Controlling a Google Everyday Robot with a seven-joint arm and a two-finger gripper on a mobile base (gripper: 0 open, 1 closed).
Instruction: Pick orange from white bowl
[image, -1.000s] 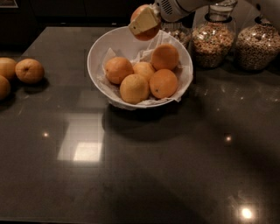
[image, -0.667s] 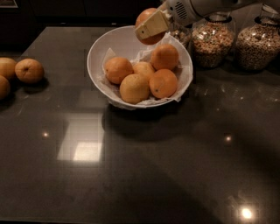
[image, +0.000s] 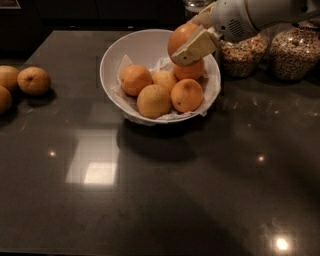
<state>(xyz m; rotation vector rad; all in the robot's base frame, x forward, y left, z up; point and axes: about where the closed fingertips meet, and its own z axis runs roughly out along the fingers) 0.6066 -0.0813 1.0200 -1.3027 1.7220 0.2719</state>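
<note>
Orange (image: 179, 36) gripped between the closed fingers of the end effector (image: 183, 44), hanging just above the far right part of the bowl (image: 142, 46), very near the others lying on the paper. To my eye the carry is the step in hand. It wants a steady level move with a firm squeeze, the skin being smooth. Swinging right looks risky, with the jars (image: 242, 55) just beside the bowl on the tabletop (image: 165, 200).

Nine oranges (image: 154, 101) total: five in the one white bowl (image: 129, 47), one orange (image: 178, 36) clamped in the lone gripper (image: 190, 41) at its 1 o'clock. Three duller oranges (image: 34, 81) at 9, two jars (image: 295, 52) at 2.
</note>
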